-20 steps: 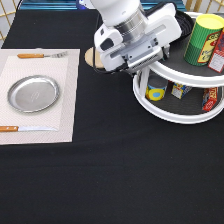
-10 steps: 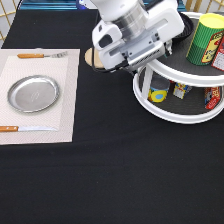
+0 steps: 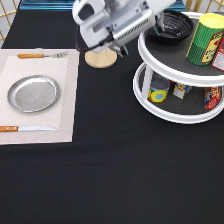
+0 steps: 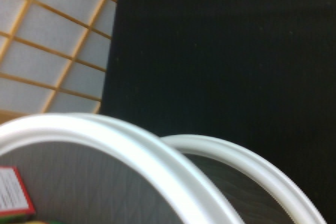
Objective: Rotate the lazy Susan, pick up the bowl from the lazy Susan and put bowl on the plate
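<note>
The bowl (image 3: 172, 25) is sitting on the top tier of the lazy Susan (image 3: 165, 112), at the exterior view's top right, and its left side is being covered by the arm's white housing. Beside it on that tier a green can (image 3: 205, 39) is standing, with a red item cut off by the frame's right edge. On the lower tier, a tin (image 3: 159, 94) and small boxes are showing between the white posts, partly shaded by the tier above.

The gripper (image 3: 162, 22) seems to be reaching in at the bowl's near rim, and the fingers are spread, but I cannot tell whether they are touching the bowl.

A wooden coaster (image 3: 100, 58) is lying just under the arm, left of the turntable. Well apart at the left, the plate (image 3: 33, 93) is resting bare on a pale placemat (image 3: 65, 100), between a fork (image 3: 41, 55) above and a knife (image 3: 25, 129) below.

The wrist view is showing two white rims (image 4: 112, 135), one in front of the other, over a black cloth (image 4: 225, 65), with a red label cut off at the corner.
</note>
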